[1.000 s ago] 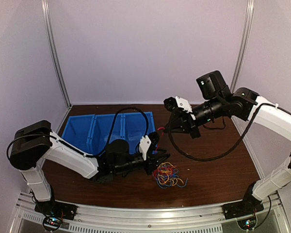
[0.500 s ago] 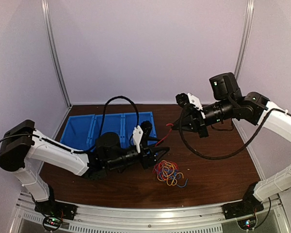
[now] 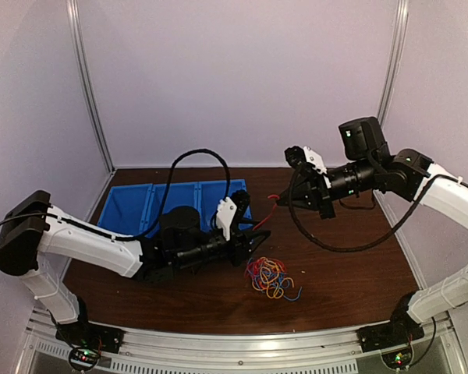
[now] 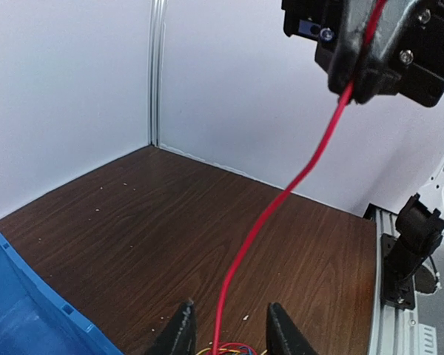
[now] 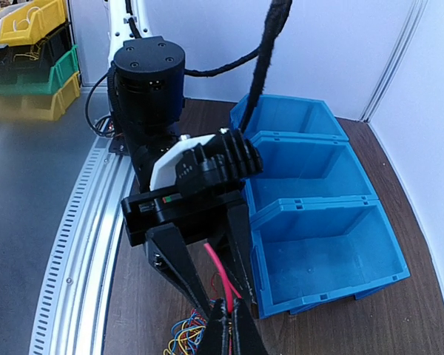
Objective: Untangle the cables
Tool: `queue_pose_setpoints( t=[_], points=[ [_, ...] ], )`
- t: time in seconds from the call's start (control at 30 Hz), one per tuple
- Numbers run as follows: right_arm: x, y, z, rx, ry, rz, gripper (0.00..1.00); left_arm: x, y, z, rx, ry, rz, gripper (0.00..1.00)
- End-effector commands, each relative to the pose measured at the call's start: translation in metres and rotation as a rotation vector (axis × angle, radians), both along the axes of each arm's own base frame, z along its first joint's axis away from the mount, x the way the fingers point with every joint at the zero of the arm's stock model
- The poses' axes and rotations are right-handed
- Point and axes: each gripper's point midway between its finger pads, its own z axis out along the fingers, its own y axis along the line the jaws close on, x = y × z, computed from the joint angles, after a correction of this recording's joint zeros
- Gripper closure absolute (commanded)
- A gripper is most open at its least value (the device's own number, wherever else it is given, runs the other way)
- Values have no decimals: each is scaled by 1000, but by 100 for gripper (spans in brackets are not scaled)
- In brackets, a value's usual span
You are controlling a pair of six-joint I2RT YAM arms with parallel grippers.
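The cables lie as a red, blue and yellow knot on the brown table, in front of my left gripper. One red cable runs taut from the knot up to my right gripper, which is shut on its end above the table. In the left wrist view the red cable passes between my open fingers without touching them, up to the right gripper. In the right wrist view my gripper pinches the red cable, with the knot below left.
A row of three blue bins stands at the back left, right beside the left gripper; they also show in the right wrist view. Thick black arm cables loop over the bins and under the right arm. Yellow and green bins sit off the table.
My right gripper has drawn back only slightly to the right with the red cable, which was already stretched out of the knot. My left gripper has shifted slightly up beside the knot.
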Motion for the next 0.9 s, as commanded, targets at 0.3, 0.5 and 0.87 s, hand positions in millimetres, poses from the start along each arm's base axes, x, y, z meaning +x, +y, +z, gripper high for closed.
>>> queue_pose_setpoints(
  t=[0.3, 0.5, 0.87],
  points=[
    [-5, -8, 24, 47, -32, 4, 100, 0, -6, 7, 137, 85, -9, 67],
    [-5, -7, 24, 44, -33, 9, 100, 2, 14, 16, 178, 93, 48, 71],
    [-2, -5, 24, 48, -25, 12, 100, 3, 15, 10, 218, 92, 48, 85]
  ],
)
